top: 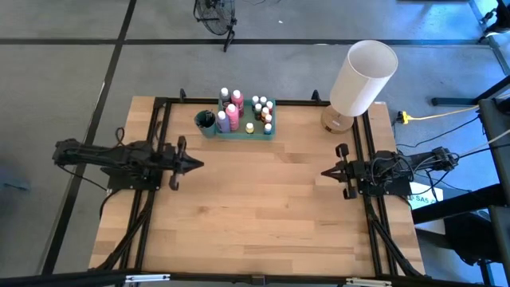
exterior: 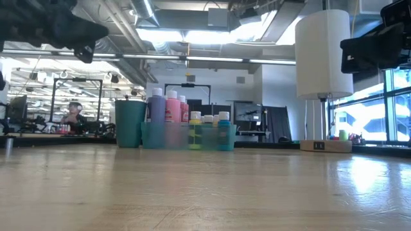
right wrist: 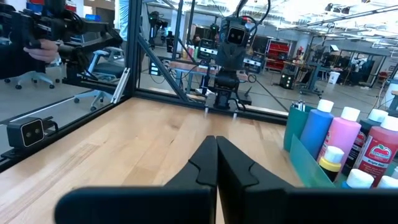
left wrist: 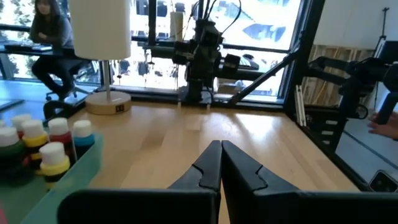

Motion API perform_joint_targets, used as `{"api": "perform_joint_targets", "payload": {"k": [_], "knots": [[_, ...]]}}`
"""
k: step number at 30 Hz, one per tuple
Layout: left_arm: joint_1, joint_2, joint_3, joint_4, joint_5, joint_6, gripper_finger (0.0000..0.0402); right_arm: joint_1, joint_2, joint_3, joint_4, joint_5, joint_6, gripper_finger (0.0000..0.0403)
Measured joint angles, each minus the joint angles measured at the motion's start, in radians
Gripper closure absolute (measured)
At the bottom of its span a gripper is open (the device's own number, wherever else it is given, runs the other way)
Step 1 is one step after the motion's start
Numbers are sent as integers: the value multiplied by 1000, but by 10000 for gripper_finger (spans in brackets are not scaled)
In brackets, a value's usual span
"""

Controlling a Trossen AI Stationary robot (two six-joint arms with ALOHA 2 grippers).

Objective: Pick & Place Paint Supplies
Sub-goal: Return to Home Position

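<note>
Both arms sit back at the table's sides, carrying nothing. Your left gripper (top: 198, 165) has its fingers pressed together and points inward over bare wood, and your right gripper (top: 325, 171) mirrors it, fingers likewise together.

The paint bottles (top: 239, 112) stand upright, some packed close, inside the green tray (top: 247, 135) at the far edge of the table (top: 255, 231). The green cup (top: 205, 122) is just beside the tray on the left arm's side, and the lamp (top: 362, 76) is near it on the right arm's side. The views do not show clearly whether brushes stand in the cup.

Judge the bottles as light, rigid plastic with smooth round sides, so they are likely to slip or twist under a loose pinch. The tall pink and purple ones probably tip easily. With neighbours close on some sides, come straight down and close on the neck just under the white cap, which stands clear. The small ones offer little but the cap itself, so grip them squarely and lift without dragging sideways.
</note>
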Motion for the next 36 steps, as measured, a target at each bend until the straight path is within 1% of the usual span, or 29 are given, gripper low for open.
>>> {"api": "perform_joint_targets", "payload": {"k": [3,8,11,16,19,26,29,32,34,36], "knots": [[0,-65,0,-55,-1,16,400,0,0,0,0,0,0,403],[0,-141,-1,-108,40,44,400,0,0,0,0,0,0,403],[0,-181,-36,-100,51,44,400,0,0,0,0,0,0,402],[0,-245,-113,-12,58,42,400,0,0,0,0,2,0,402],[0,-251,-144,26,57,35,400,0,1,0,0,3,-1,402],[0,-251,-144,32,53,42,400,0,1,0,0,3,-1,402],[0,-251,-144,13,10,72,400,0,1,0,0,3,-1,402],[0,-251,-144,-47,-71,85,400,0,1,0,0,3,-1,402],[1,-242,-144,-40,-90,71,400,0,1,0,0,3,-1,402],[1,-230,-144,-44,-82,70,400,0,1,0,0,3,-1,402]]}}
